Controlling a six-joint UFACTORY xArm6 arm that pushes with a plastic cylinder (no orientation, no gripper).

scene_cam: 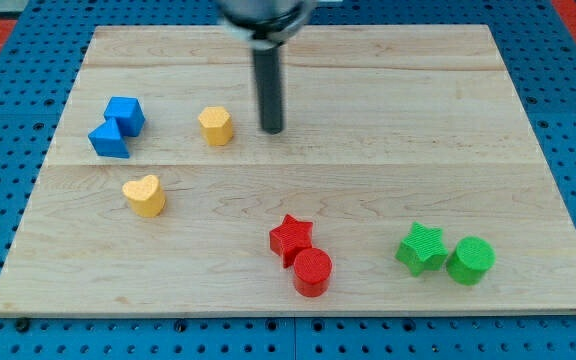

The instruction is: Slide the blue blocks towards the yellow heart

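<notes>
Trouble could come from the big wooden board point(528, 150) having many blocks on it. The blue cube point(125, 113) and the blue triangle block point(109, 139) touch each other at the view's left, above the yellow heart point(145, 195) and near it. One crooked push could split them or send one past the heart. The small yellow block point(215, 126) sits between them and my tip point(271, 129), so it may get bumped. The rod stands straight up. It has no jaws.
</notes>
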